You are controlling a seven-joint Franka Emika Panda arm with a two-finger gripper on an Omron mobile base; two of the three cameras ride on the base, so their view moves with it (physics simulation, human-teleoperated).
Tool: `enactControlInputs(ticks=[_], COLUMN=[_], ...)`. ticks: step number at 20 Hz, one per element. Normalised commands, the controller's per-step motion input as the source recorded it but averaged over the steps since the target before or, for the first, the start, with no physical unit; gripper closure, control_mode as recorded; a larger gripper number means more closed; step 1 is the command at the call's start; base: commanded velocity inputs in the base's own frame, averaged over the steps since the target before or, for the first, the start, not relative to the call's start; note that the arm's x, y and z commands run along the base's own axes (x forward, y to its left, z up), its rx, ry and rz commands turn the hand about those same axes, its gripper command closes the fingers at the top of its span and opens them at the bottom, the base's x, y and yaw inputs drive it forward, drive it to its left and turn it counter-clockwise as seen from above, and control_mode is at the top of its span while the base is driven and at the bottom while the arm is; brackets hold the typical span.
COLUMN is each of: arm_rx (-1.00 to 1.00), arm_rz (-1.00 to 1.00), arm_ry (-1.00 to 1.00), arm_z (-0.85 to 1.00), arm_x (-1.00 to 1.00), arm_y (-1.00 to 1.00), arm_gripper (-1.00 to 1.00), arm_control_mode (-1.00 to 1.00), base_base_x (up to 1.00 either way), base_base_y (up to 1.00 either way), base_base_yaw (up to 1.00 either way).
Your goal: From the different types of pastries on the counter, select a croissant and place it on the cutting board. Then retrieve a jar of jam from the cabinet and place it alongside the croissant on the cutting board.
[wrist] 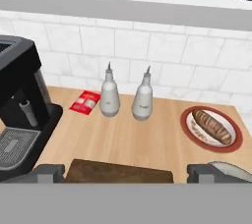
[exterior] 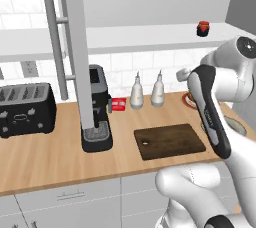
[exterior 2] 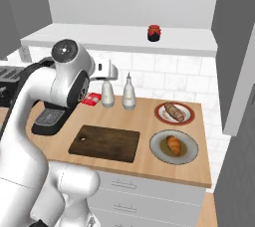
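Note:
The croissant [exterior 2: 174, 145] lies on a grey plate [exterior 2: 158, 152] at the right of the counter [exterior 2: 145, 117]. Behind it, the longer dark pastry [exterior 2: 174, 112] [wrist: 211, 126] rests on a red-rimmed plate [wrist: 189, 120]. The cutting board [exterior: 169, 141] [exterior 2: 104, 143] [wrist: 118, 173] is bare. The jar of jam [exterior: 203, 28] [exterior 2: 154, 33] stands on the shelf of the cabinet, whose door [exterior: 75, 47] hangs open. My gripper [wrist: 126, 173] hovers above the board's back edge, open, its tips wide apart with nothing between them.
Two white bottles [wrist: 110, 99] [wrist: 142, 102] and a flat red box [wrist: 85, 102] stand by the tiled wall. A black coffee machine [exterior: 97, 117] sits left of the board, a toaster [exterior: 25, 109] further left. The door's bar handle [exterior: 55, 47] juts out over the counter.

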Motion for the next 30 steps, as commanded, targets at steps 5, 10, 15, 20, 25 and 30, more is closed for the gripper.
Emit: enactControlInputs(ticks=[5,10,15,20,25,30], arm_rx=[0.0,0.0,0.0,0.0,0.0,0.0], arm_rz=[-0.1,-0.13,-0.11,0.0,-0.01,0.0], arm_ry=[-0.01,-0.03,-0.15,-0.17,-0.11,-0.13], arm_z=[1.0,1.0,0.23,-0.1,-0.63,0.7], arm_x=[0.14,0.02,-0.04,-0.32,-0.73,0.53], arm_y=[-0.04,-0.14,0.0,-0.05,-0.24,-0.17], arm_gripper=[-1.0,-1.0,-1.0,-1.0,-1.0,-1.0], arm_control_mode=[-1.0,-1.0,-1.0,-1.0,-1.0,-1.0], base_base_x=[0.0,0.0,0.0,0.0,0.0,0.0], base_base_y=[0.0,0.0,0.0,0.0,0.0,0.0], base_base_yaw=[0.0,0.0,0.0,0.0,0.0,0.0])
